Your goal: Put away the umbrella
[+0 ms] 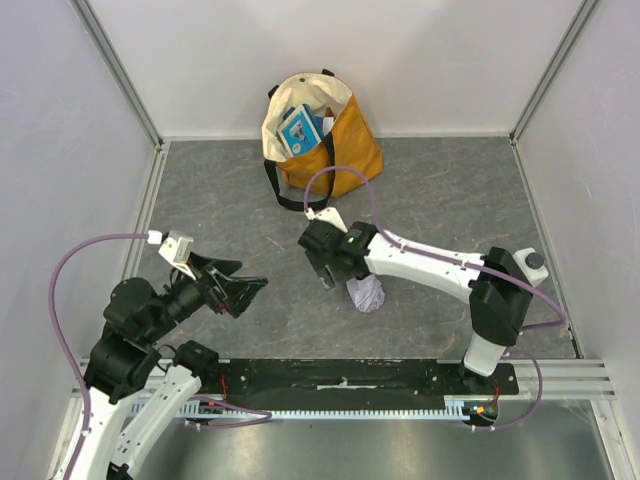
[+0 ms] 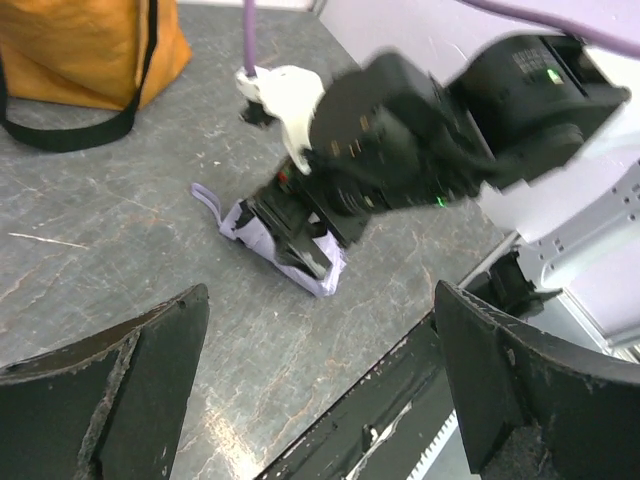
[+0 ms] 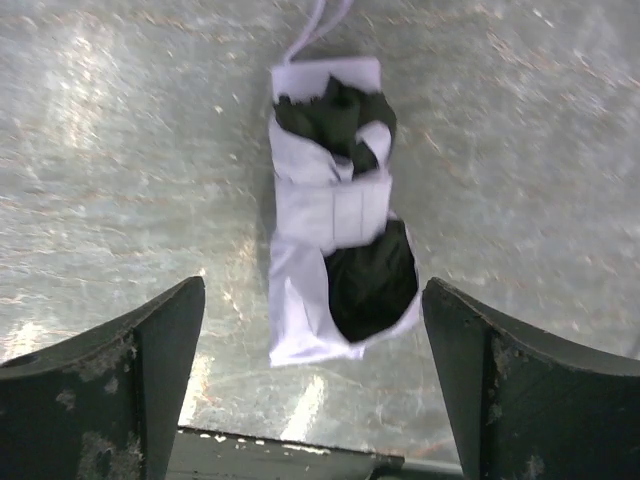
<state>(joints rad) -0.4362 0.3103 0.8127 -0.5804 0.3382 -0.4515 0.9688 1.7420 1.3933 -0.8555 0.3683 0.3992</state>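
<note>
The umbrella (image 1: 366, 293) lies folded on the grey table in front of the right arm, a pale lavender bundle (image 3: 320, 210) with black showing inside its folds and a thin wrist strap (image 3: 315, 25) at its far end. My right gripper (image 1: 343, 278) hangs just above it, open, its fingers (image 3: 150, 350) standing either side of the bundle's near end without touching it. In the left wrist view the right gripper's head covers much of the umbrella (image 2: 326, 280). My left gripper (image 1: 250, 295) is open and empty, left of the umbrella and pointed at it.
A mustard-and-cream tote bag (image 1: 340, 140) stands open at the back against the wall, with a blue box (image 1: 300, 128) inside and black straps (image 2: 70, 135) trailing. A black rail (image 1: 350, 375) runs along the near edge. White walls enclose three sides.
</note>
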